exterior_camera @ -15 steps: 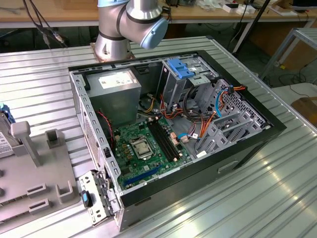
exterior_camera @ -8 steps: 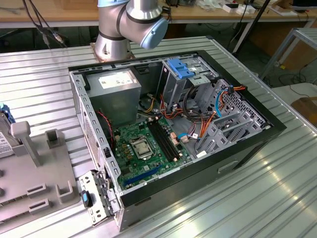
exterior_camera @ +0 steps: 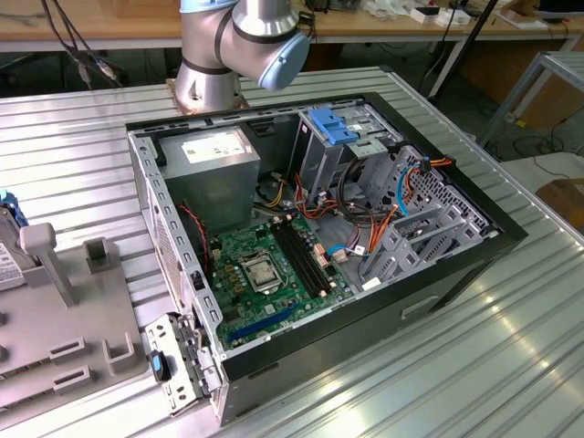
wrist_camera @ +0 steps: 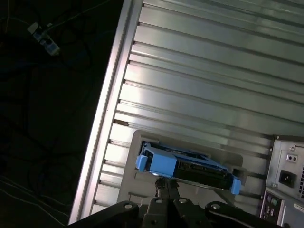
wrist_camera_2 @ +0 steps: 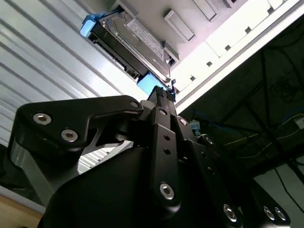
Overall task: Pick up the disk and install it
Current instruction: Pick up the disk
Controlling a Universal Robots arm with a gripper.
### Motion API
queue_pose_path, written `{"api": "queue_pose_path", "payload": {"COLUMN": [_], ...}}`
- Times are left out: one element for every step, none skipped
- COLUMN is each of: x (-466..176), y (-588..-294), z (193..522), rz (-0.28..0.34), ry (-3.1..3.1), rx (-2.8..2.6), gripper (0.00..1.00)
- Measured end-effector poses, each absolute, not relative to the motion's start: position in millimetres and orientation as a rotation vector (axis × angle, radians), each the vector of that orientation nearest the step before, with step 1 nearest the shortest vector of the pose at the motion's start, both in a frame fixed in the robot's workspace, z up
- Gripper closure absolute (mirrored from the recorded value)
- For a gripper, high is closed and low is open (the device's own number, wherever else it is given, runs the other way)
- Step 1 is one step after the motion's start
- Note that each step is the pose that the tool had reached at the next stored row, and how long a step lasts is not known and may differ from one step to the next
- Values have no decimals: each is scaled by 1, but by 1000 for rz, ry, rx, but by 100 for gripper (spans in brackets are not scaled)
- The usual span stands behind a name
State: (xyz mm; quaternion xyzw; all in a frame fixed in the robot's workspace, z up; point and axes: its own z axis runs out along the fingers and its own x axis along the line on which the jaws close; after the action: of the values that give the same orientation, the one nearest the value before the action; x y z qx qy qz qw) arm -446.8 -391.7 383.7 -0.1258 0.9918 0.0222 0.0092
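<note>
Ribbed metal table (exterior_camera: 511, 365) was seen under an open computer case (exterior_camera: 438, 274), with the arm's base (exterior_camera: 205, 87) mounted behind it. A grey holder (exterior_camera: 55, 301) was set on the table at the exterior view's left, well apart from the case's metal cage (exterior_camera: 342, 137) with its blue latch. In both wrist views the disk (wrist_camera_2: 128, 40) (wrist_camera: 190, 164) was found standing on edge in that holder, blue rails at its ends. The gripper (wrist_camera_2: 161, 95) (wrist_camera: 166, 183) was positioned above the disk. Contact could not be confirmed. The gripper was shut, holding nothing.
</note>
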Motion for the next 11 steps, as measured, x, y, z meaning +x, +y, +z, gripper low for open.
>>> {"api": "queue_pose_path", "payload": {"x": [-447, -447, -447, -447, -447, -447, -447, -447, -447, -447, -447], "y": [-392, -392, -392, -392, -392, -392, -392, -392, -392, -392, -392], "z": [384, 384, 384, 384, 384, 384, 384, 384, 384, 384, 384], "rz": [70, 70, 70, 70, 71, 71, 71, 71, 72, 72, 72], "ry": [3095, 3091, 3086, 3082, 3075, 3071, 3064, 3060, 3055, 3049, 3043], "rx": [-417, -448, -482, -512, -554, -582, -617, -641, -665, -696, -720], "gripper": [89, 89, 89, 89, 89, 89, 89, 89, 89, 89, 89]}}
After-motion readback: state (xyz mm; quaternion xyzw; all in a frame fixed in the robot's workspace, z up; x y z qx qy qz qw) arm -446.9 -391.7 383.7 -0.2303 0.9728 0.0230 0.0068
